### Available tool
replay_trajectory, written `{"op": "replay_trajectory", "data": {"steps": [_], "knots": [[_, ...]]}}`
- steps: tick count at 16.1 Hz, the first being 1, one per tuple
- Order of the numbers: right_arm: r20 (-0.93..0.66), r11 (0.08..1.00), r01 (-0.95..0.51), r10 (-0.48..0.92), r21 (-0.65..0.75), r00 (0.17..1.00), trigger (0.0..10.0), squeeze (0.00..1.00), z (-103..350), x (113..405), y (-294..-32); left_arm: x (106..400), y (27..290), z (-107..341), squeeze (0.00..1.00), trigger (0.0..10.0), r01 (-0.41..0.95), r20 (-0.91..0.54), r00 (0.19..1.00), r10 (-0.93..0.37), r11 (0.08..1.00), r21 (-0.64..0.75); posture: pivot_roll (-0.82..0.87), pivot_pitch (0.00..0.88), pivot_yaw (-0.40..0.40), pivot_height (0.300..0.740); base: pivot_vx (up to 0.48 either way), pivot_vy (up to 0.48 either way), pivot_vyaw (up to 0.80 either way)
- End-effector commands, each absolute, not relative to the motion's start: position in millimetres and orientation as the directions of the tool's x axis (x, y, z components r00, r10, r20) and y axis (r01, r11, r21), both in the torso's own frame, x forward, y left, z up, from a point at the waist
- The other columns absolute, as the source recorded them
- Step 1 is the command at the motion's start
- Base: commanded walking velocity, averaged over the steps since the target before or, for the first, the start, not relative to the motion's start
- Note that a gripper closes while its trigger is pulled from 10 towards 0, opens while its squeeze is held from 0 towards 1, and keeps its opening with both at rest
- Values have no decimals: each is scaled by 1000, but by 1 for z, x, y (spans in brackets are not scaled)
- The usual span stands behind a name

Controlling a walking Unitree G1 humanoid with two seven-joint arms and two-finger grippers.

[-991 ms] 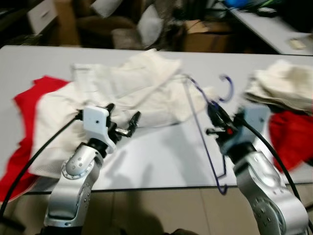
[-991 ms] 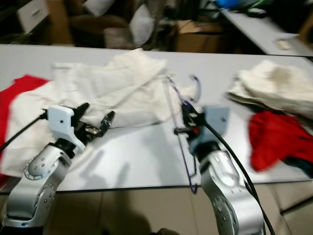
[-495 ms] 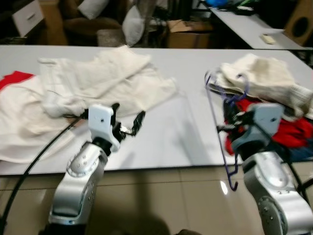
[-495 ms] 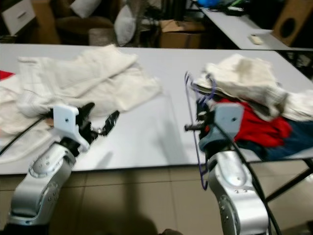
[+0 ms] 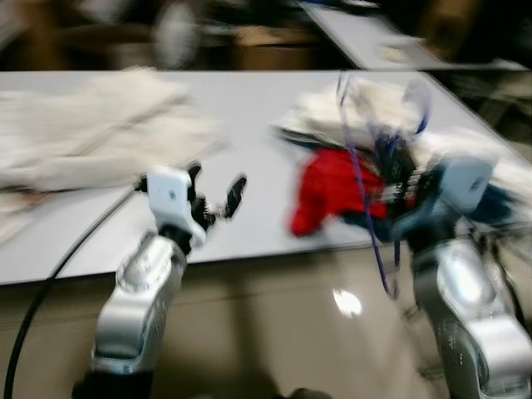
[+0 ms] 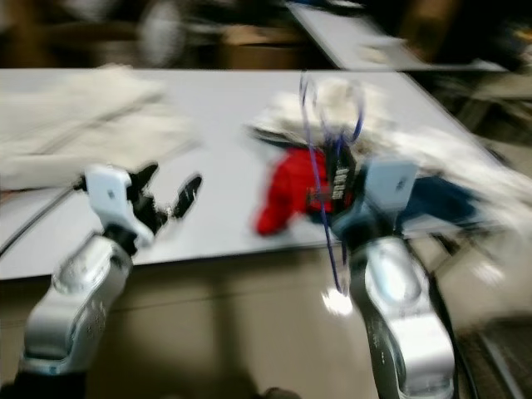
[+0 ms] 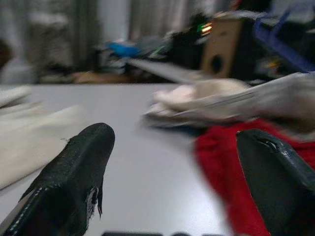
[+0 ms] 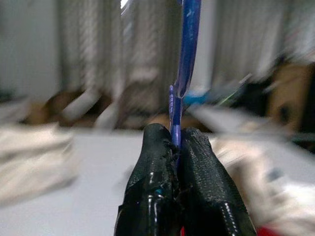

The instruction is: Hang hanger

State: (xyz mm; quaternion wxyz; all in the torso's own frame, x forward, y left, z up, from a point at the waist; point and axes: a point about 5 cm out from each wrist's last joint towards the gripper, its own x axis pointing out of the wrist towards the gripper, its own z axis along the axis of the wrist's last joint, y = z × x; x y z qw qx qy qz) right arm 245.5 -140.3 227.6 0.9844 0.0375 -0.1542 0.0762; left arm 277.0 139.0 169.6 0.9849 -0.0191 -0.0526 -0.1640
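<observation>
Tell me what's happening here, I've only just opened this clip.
The robot is carrying a blue hanger. Its right pincer is shut on the wire, holding it upright in front of a grey table with a pile of red and white clothes. The left pincer is open and holds nothing, over the table's near edge. The head views are blurred, and the hanger is not yet hung on anything.

A pale grey tabletop (image 5: pixel 249 108) carries the laundry. On the left part lies a spread of cream cloth (image 5: pixel 91 137). On the right part a red garment (image 5: pixel 328 191) lies near the front edge, touching a blurred heap of white cloth (image 5: pixel 366 108) behind it.
</observation>
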Motion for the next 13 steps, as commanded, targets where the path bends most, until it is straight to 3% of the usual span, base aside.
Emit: {"op": "replay_trajectory", "data": {"steps": [1, 5, 7, 8, 10, 13], "knots": [[345, 989, -136, 110, 52, 932, 10000, 0, 236, 243, -147, 279, 138, 170, 827, 10000, 323, 111, 942, -318, 946, -25, -156, 41, -28, 740, 0, -420, -800], [276, 986, -56, 11, 155, 961, 10000, 0, 221, 239, -160, 278, 130, 164, 812, 10000, 349, 89, 933, -348, 937, 4, -155, 60, -14, 740, 0, -303, -750], [109, 991, 7, -22, 136, 994, 10000, 0, 194, 239, -168, 274, 129, 155, 557, 10000, 365, 53, 929, -365, 931, 21, -161, 62, -7, 740, 0, 0, 0], [86, 992, 4, -15, 127, 996, 10000, 0, 189, 239, -168, 273, 129, 153, 557, 10000, 366, 46, 929, -367, 930, 30, -161, 62, -7, 740, 0, 0, 0], [-145, 997, -66, 71, 45, 987, 10000, 0, 144, 233, -167, 274, 132, 146, 569, 10000, 370, 18, 928, -371, 928, 38, -157, 51, -3, 740, 0, 0, 0], [-192, 985, -159, 169, 64, 967, 10000, 0, 130, 229, -163, 277, 137, 137, 569, 10000, 358, -30, 933, -358, 933, 23, -158, 47, 2, 740, 170, 0, 0]]}}
